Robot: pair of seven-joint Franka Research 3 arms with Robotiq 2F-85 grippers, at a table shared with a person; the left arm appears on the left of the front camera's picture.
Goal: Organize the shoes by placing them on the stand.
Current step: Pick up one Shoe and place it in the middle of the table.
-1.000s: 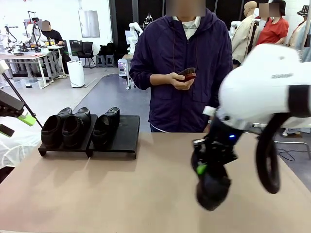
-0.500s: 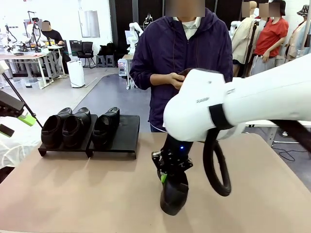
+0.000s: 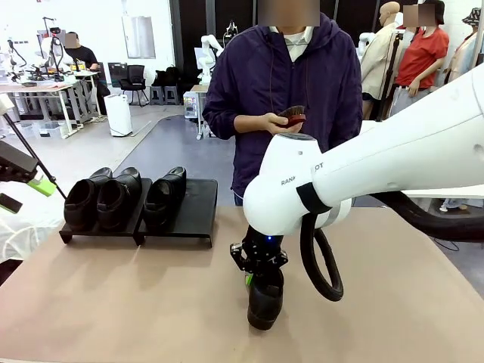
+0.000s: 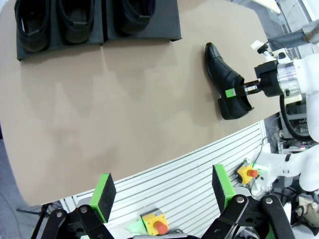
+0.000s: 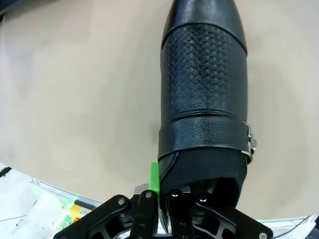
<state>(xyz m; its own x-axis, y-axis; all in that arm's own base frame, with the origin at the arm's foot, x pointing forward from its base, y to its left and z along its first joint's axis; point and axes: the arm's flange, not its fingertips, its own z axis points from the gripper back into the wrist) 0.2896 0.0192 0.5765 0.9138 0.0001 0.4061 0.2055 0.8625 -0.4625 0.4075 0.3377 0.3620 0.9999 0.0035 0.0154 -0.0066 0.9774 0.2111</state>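
3 shoes (image 3: pixel 121 198) sit on the stand (image 3: pixel 193 215), right fingers (image 3: pixel 257 274) clamp shoe 4 (image 3: pixel 265 302) beneath them on the counter (image 3: pixel 136 302), left fingers (image 4: pixel 159 191) gape empty.

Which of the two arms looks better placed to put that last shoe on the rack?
The right. Its end effector is already shut on the fourth shoe, sitting sole-down on the counter. The stand has one free slot at its right end. The left end effector is open, empty and off to the side.

White arm (image 3: pixel 393 151), green-padded fingers (image 4: pixel 221 185)
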